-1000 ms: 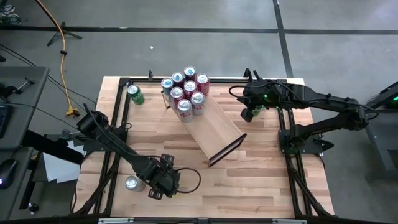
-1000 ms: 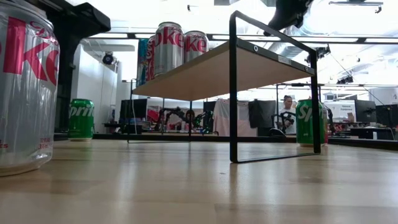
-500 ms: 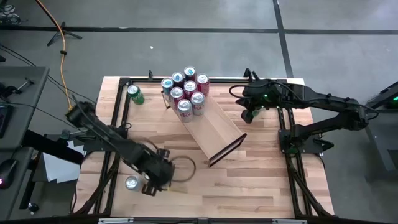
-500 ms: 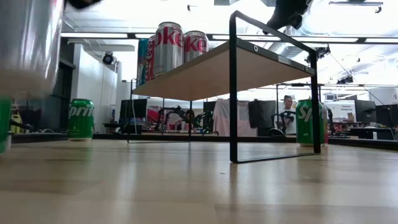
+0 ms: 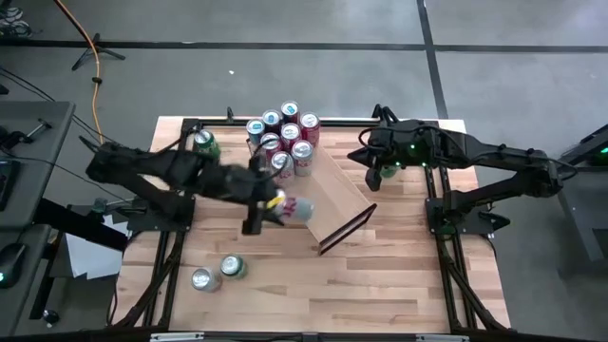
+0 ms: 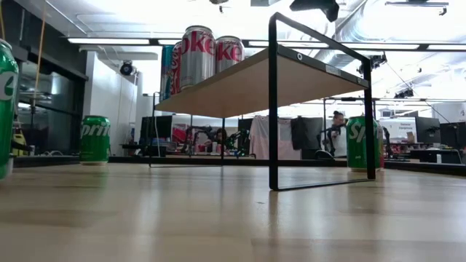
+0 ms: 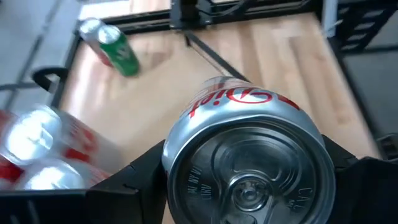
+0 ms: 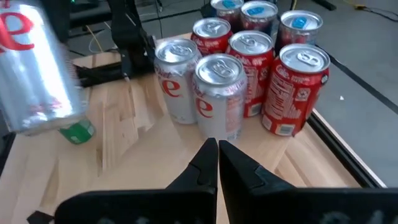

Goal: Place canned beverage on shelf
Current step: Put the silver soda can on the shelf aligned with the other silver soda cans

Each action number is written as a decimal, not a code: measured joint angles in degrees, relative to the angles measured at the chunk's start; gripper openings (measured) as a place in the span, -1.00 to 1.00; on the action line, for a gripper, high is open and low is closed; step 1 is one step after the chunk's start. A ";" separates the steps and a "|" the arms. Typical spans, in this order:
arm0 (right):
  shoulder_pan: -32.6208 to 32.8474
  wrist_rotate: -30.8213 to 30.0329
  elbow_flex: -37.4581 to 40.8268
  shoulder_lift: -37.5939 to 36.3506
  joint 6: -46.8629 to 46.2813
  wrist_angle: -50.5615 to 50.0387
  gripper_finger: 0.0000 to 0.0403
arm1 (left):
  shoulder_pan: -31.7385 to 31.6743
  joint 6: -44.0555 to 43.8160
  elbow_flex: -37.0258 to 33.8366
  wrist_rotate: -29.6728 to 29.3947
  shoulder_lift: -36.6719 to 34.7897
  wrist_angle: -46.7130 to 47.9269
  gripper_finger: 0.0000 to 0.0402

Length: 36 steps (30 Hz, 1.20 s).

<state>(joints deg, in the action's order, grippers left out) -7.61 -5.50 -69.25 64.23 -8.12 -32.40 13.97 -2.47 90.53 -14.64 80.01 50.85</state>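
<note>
My left gripper [image 5: 283, 207] is shut on a silver Diet Coke can [image 5: 297, 210], held at a slant above the near-left edge of the shelf [image 5: 334, 193]. The shelf is a pale-wood plank on a thin black frame and lies slantwise mid-table. Several Coke cans [image 5: 285, 138] stand on the plank's far end, and they also show in the right wrist view [image 8: 242, 68]. In the right wrist view the held can [image 8: 34, 68] shows blurred. My right gripper [image 8: 217, 155] is shut and empty, waiting at the shelf's far right [image 5: 373, 164]. My left gripper pinches the Diet Coke can by its curved side near the top end [image 7: 180, 155], one finger [image 7: 140, 183] on either side. The can's lid faces back at the wrist, so the can lies along the fingers. It is lifted clear and tilted, its base lower than its lid and toward the table's right.
A silver can [image 5: 201, 279] and a green can [image 5: 231, 267] stand near the table's near-left corner. Another green can [image 5: 205, 143] stands at the far left. A Sprite can [image 6: 360, 142] stands on the table by my right gripper. Black frame rails run along the table's sides.
My left gripper has lifted the Diet Coke can off the table near the near-left corner. It has carried the can up and toward the far right, to the shelf, and tipped it from upright to a slant. A green can that the arm hid now shows.
</note>
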 joint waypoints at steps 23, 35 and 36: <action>6.77 -0.08 0.00 0.00 -10.02 0.16 -1.00 | -11.92 14.22 23.42 5.23 26.10 22.95 0.12; 8.51 -0.50 0.00 0.39 -11.92 0.52 -1.00 | -12.51 16.51 23.42 4.09 26.62 22.27 0.16; 8.51 -0.51 0.02 0.59 -12.36 0.43 -1.00 | -12.51 16.20 23.42 3.73 26.62 22.23 0.16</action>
<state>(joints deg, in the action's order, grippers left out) 0.91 -6.01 -69.23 64.81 -20.48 -31.97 1.45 13.73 113.95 -10.92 106.63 73.08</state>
